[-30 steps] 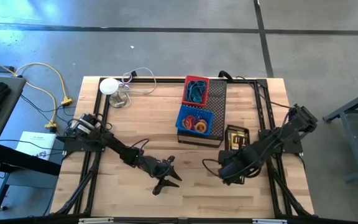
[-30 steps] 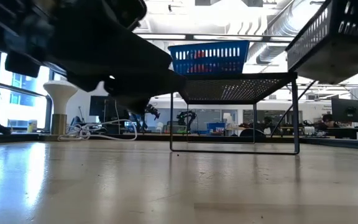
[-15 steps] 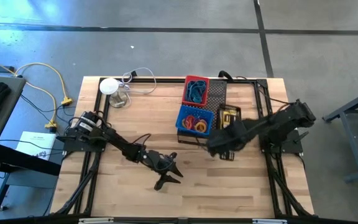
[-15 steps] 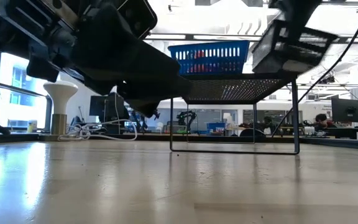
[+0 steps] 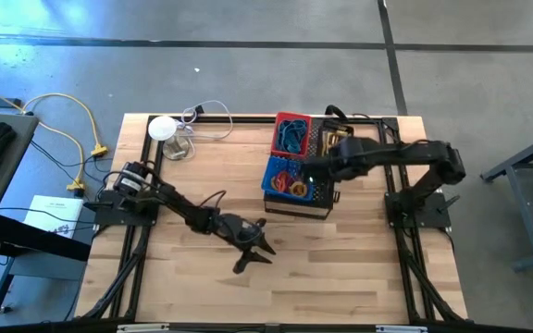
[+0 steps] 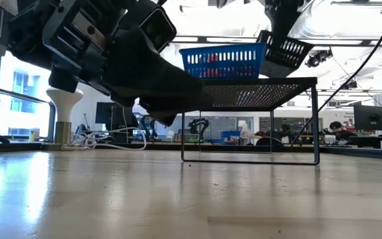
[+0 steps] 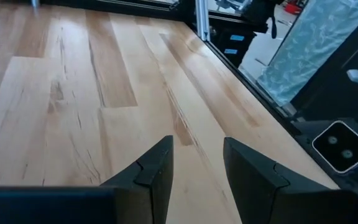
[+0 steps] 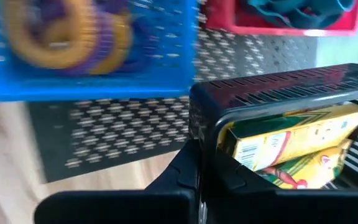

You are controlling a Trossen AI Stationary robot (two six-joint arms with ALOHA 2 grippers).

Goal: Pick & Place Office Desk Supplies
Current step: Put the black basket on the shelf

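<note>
A black mesh basket (image 8: 278, 99) holding yellow packets (image 8: 291, 146) hangs on my right gripper (image 8: 197, 177), which is shut on it. In the low view the basket (image 6: 284, 50) is tilted, just above the black perforated shelf (image 6: 257, 93). On that shelf stand a blue basket (image 5: 290, 176) with orange and purple rings and a red basket (image 5: 291, 134) with teal items. My left gripper (image 7: 197, 171) is open above bare wood at the table's middle (image 5: 253, 248), with nothing between its fingers. My right gripper pinches the black basket's wall (image 8: 197, 134) at one end, near a corner, between its shut fingers. The fingers slant down at it from the table's right. The basket is lifted clear and tilted over the shelf, with the packets lying inside.
A white round object (image 5: 162, 128) with a cable stands at the far left of the table. A black frame (image 5: 391, 185) runs along the table's edges. Bare wood lies in front of the shelf and to the near right.
My right gripper has carried the black basket from the table's near right, up and toward the far left, until it hangs over the black shelf beside the blue basket. My left gripper has swung a little toward the far edge and stays open.
</note>
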